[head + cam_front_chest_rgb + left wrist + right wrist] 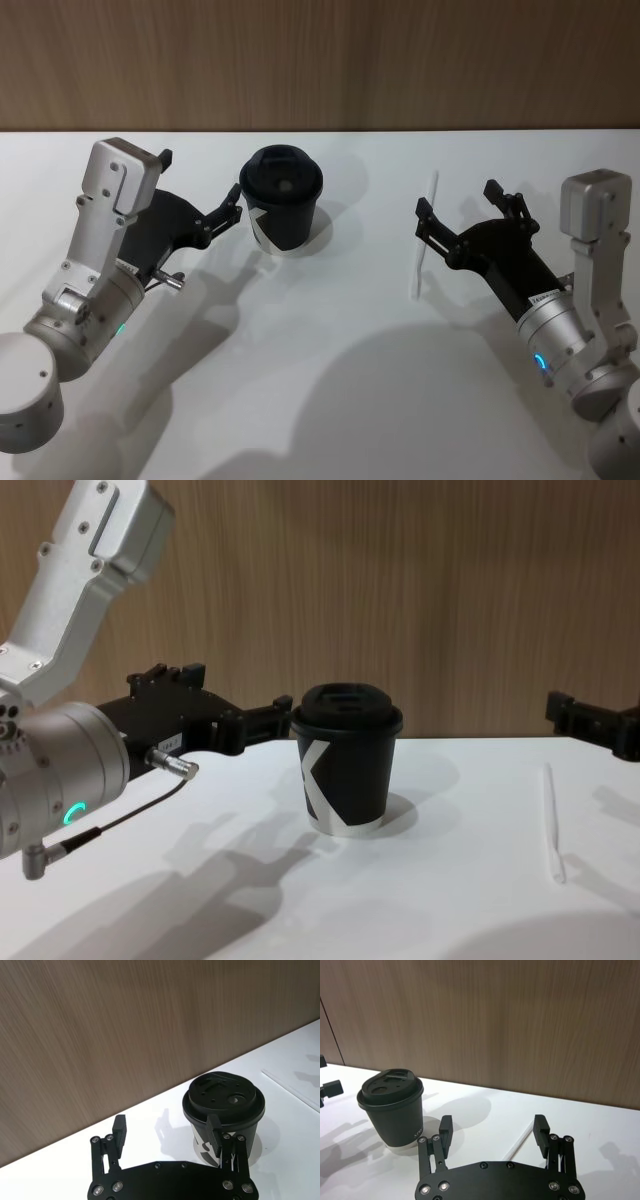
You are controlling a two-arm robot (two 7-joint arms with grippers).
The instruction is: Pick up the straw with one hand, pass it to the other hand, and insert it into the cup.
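Right pincer lined up on the straw, nothing lifted yet

Nearest, the right pincer (458,208) hangs low with its fingers spread, apparently set to take the straw (550,820), which lies flat on the white surface (330,380). The left pincer (197,185), also spread, sits just beside the cup (282,210), likely placed to receive the pass. The cup stands upright, lid on, apart from the straw. A wood-panelled wall (320,60) closes the room behind.
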